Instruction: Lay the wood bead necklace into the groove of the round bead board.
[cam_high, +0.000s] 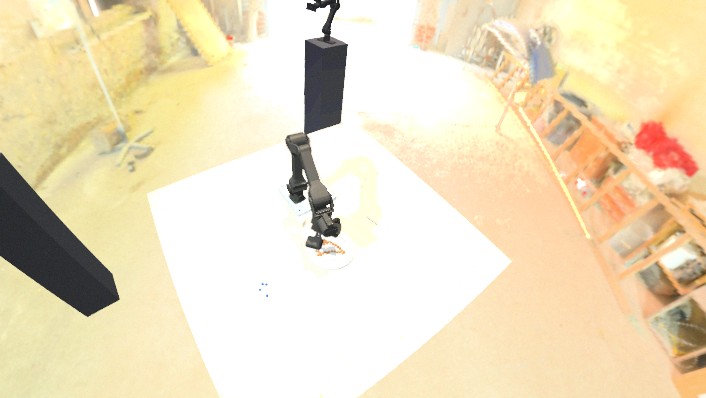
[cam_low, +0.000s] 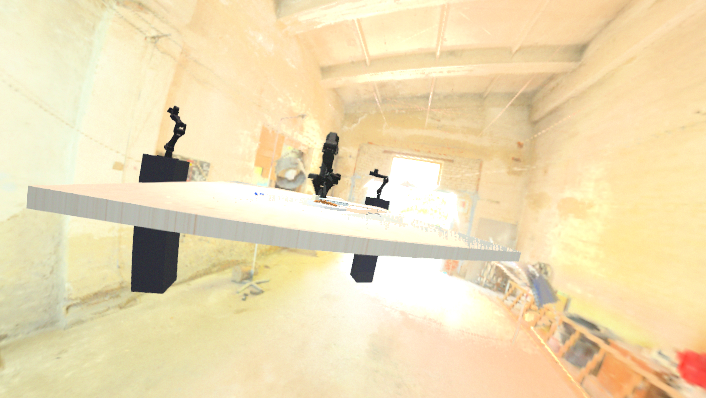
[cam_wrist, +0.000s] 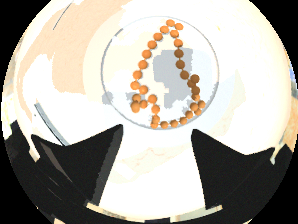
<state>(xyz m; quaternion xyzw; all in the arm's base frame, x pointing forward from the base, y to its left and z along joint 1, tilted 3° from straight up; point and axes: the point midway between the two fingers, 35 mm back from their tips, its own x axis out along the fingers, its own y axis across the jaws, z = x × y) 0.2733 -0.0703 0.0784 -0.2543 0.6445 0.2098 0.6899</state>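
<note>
The orange wood bead necklace (cam_high: 342, 250) (cam_low: 326, 202) (cam_wrist: 146, 54) lies in an uneven, roughly triangular loop on the pale round bead board (cam_high: 346, 261). In the wrist view, the thin grey ring (cam_wrist: 102, 70) of the board runs around the loop. The top of the loop is narrow, its lower left is bunched and kinked, and several beads on the right are in shadow. My gripper (cam_high: 322, 236) (cam_wrist: 158, 128) is open and holds nothing. Its fingertips are near the loop's lower side in the wrist view. Their exact height over the beads is unclear, as is the groove's depth.
Several small blue dots (cam_high: 267, 295) (cam_low: 259, 193) lie on the white table (cam_high: 240, 340) (cam_low: 200, 225), away from the board. My arm's base stands on a pale plate behind the board. Dark pillars (cam_high: 325, 85) (cam_low: 155, 260) stand beyond the table, some bearing other arms.
</note>
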